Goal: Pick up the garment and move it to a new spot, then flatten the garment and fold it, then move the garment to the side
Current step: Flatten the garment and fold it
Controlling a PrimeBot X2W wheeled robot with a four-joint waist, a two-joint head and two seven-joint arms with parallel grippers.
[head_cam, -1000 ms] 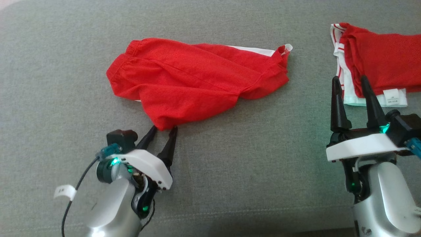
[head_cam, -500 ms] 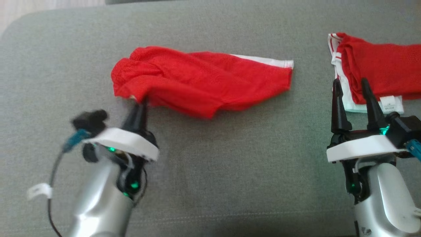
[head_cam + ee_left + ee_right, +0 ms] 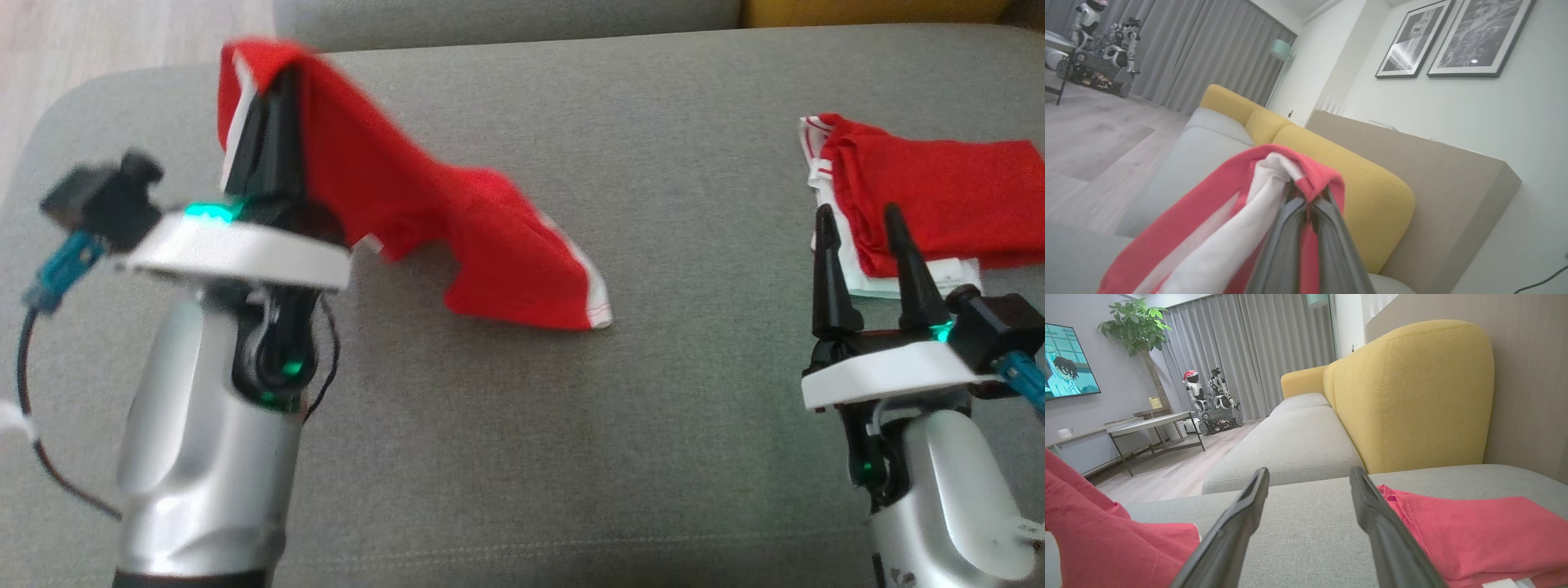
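The garment is red shorts with white trim. One end hangs from my left gripper, which is shut on it and lifted above the sofa's left end. The other end trails down onto the grey seat. In the left wrist view the red and white cloth is bunched over the closed fingertips. My right gripper stands open low at the right, holding nothing. In the right wrist view its fingers are spread over bare cushion, with the hanging garment at the left.
A second red garment, folded with a white label, lies at the right just beyond my right gripper. Yellow back cushions rise behind the seat. The sofa's left edge drops to wooden floor.
My left gripper closed on the garment's near edge, then swung left and up with it, pulling the cloth off the seat. The camera tilted up. The right arm stayed put.
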